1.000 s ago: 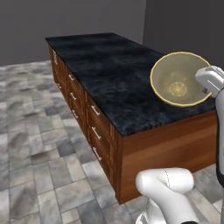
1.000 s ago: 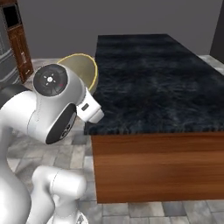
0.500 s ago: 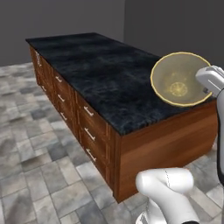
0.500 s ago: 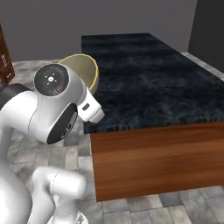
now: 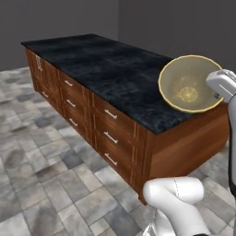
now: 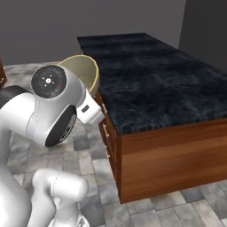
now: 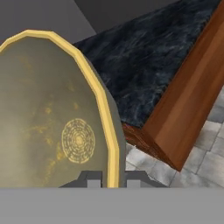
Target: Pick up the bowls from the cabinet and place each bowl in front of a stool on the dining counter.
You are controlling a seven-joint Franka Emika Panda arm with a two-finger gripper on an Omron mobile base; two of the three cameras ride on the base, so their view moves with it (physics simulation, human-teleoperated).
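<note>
An olive-beige bowl (image 5: 190,84) with a thin yellow rim hangs tipped on its side in the air, its mouth facing the left base view. My gripper (image 7: 112,180) is shut on the bowl's (image 7: 52,118) rim, one fingertip on each side of the wall. From the right base view, the bowl (image 6: 85,72) peeks out behind my arm. It is held near the corner of the dining counter (image 5: 106,64), a black marble slab (image 6: 150,75) on a reddish-brown base (image 7: 183,105). The cabinet and the stools are out of view.
Drawer fronts with short silver handles (image 5: 110,124) line the counter's long side. Grey stone tile floor (image 5: 41,184) spreads to the left and front of it. Dark grey walls (image 6: 66,26) stand behind. My arm's large white joint (image 6: 53,106) blocks the lower left of the right base view.
Both base views have shifted, so the base has driven and turned relative to the dining counter. The bowl stays gripped in the same place relative to my arm.
</note>
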